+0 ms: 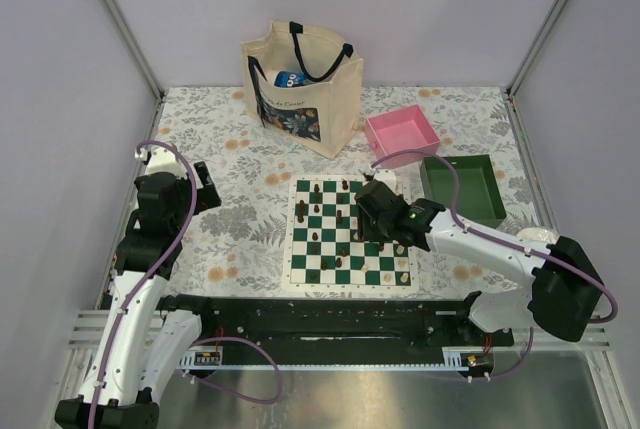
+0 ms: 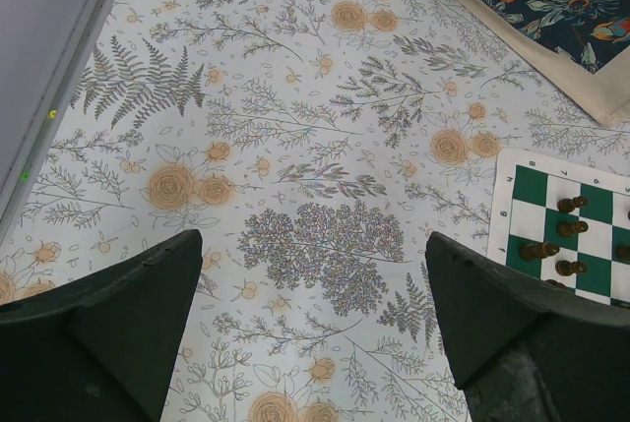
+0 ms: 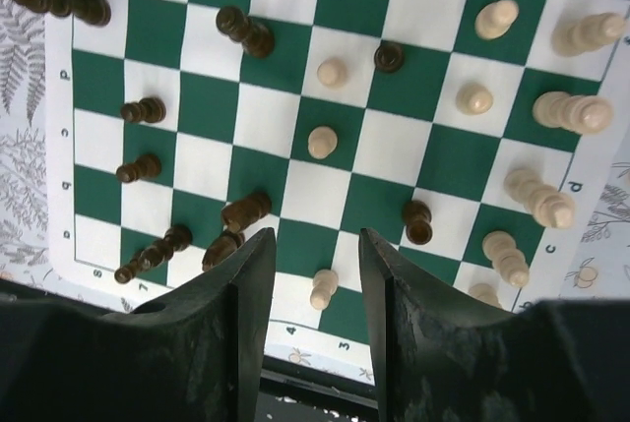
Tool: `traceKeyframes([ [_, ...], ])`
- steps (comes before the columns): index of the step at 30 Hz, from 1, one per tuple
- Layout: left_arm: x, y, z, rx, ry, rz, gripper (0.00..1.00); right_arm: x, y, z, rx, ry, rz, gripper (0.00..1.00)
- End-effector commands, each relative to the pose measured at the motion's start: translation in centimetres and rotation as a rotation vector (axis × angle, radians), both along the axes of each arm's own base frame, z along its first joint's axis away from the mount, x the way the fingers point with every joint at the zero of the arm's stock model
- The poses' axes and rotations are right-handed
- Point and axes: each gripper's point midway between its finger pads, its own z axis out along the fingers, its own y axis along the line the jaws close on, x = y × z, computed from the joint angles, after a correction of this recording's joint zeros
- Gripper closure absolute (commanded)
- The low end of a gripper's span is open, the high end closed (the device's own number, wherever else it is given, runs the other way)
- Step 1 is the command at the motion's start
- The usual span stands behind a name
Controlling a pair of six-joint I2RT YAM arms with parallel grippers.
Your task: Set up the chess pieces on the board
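Chess pieces [image 3: 322, 143] crowd the board [image 3: 266, 119], some hidden beneath the half-parted empty right claw [image 3: 317, 237]; left claw [image 2: 313, 237] gapes.

Bright and evenly diffuse, with only faint soft shadows, sharp beyond the right claw [image 3: 315, 240], slightly blurred on the claw itself.

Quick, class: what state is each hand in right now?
Left hand: wide open, empty.
Right hand: partly open, holding nothing.

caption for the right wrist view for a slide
Open, empty right tool above the board's edge, one cream piece below its gap; dark pieces and cream pieces scattered across the squares.
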Motion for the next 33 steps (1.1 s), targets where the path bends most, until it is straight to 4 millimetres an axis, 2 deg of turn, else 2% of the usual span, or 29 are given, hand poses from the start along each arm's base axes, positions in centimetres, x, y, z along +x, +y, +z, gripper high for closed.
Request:
traceKeyframes([
  [1, 0.4, -0.1, 1.2, -0.014, -0.05, -0.004, 0.01, 1.1, -1.4, 0.8, -0.075, -0.056, -0.053, 0.52],
  [13, 0.4, -0.2, 1.3, -0.016, -0.051, -0.01, 0.01, -0.3, -3.2, -2.2, -0.119, 0.02, -0.082, 0.52],
  [33, 0.5, -0.3, 1.2, -0.016, -0.046, -0.01, 0.01, 0.1, -4.1, -4.9, -0.172, 0.091, -0.085, 0.54],
])
